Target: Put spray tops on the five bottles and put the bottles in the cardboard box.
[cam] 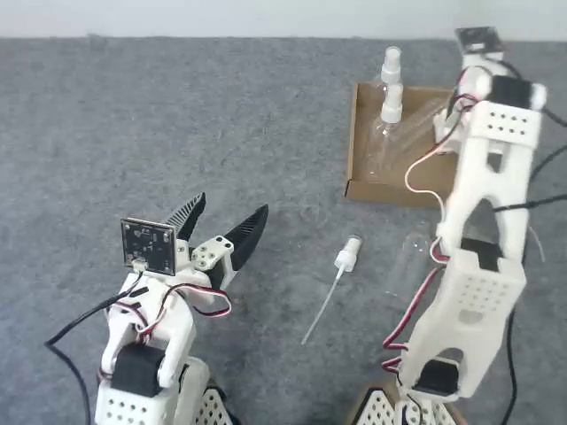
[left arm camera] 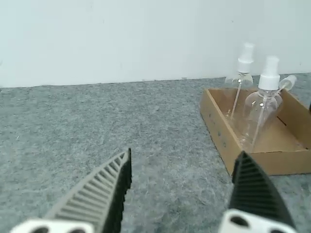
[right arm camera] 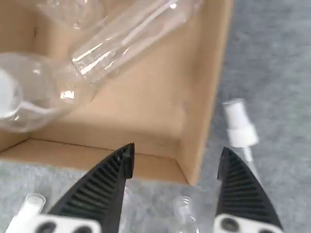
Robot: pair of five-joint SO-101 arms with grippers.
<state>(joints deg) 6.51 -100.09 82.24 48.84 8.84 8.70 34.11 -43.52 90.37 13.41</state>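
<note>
The cardboard box (cam: 387, 189) sits at the back right and holds clear bottles with white spray tops (cam: 391, 99). In the left wrist view two of them (left arm camera: 260, 109) stand in the box (left arm camera: 218, 131). A loose spray top (cam: 347, 255) with its long tube lies on the carpet in front of the box, and an uncapped clear bottle (cam: 408, 262) lies beside it. My right gripper (right arm camera: 176, 160) hangs open over the box's (right arm camera: 201, 97) near corner, above a bottle mouth (right arm camera: 182, 213), with the spray top (right arm camera: 239, 128) off to one side. My left gripper (cam: 230, 209) (left arm camera: 184, 160) is open and holds nothing, well left of the box.
Grey carpet covers the table, with wide free room on the left and centre. A white wall rises behind the box. The right arm (cam: 483, 221) stretches over the carpet to the box's right side and covers part of it.
</note>
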